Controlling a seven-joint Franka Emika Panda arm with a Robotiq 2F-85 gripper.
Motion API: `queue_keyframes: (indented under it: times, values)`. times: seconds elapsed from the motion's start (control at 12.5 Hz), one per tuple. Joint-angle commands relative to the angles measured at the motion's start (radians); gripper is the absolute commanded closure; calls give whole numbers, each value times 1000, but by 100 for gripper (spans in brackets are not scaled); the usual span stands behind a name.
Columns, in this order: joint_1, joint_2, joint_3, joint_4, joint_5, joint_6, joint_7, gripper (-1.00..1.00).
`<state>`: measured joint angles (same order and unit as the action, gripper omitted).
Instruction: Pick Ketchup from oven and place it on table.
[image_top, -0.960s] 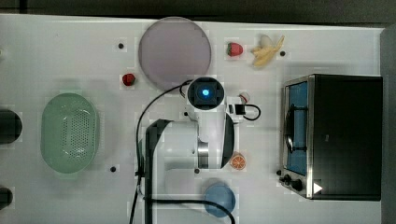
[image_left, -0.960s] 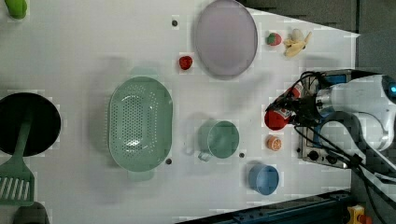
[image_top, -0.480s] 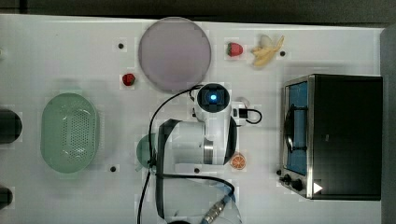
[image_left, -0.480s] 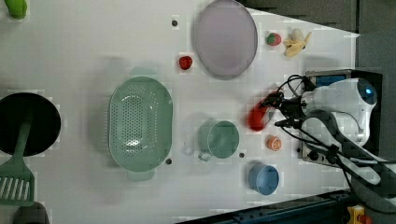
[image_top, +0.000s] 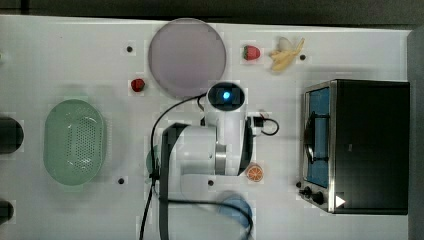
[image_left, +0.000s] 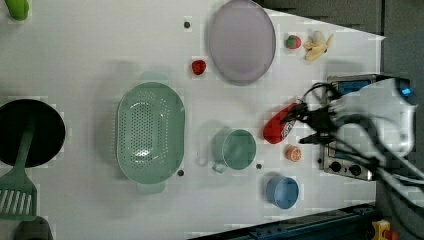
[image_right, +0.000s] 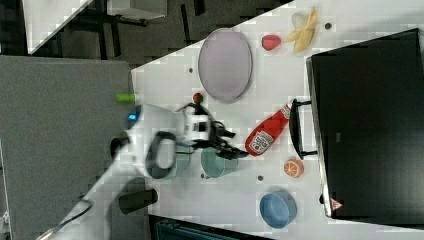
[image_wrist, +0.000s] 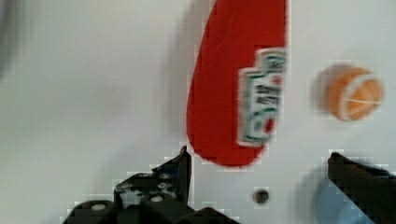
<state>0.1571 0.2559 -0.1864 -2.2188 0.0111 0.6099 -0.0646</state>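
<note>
In the wrist view the black two-fingered gripper is seen spread wide, with nothing held between its fingers. Just beyond the fingertips the slim red ketchup bottle with a white label is laid flat on the large white tabletop, and it is not touched by either finger. Beside the bottle a small round orange slice is seen. In the right view the same bottle is placed on the table between the gripper and the dark handle of the black boxy toaster oven, with its white cap turned toward the oven. A green mug and a blue bowl are found near it in the left view. Farther away a grey round plate is set.
</note>
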Motion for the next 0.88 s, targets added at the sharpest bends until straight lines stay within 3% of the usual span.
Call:
queue_keyframes:
  times: [0.08,0.56,0.88]
  values:
    - [-10,-221,-28,186,-19,-95,37,-100]
    - [-8,-276,-24,491,-21,-377,37,-100]
    - [-9,-275,-24,604,-21,-671,37,-100]
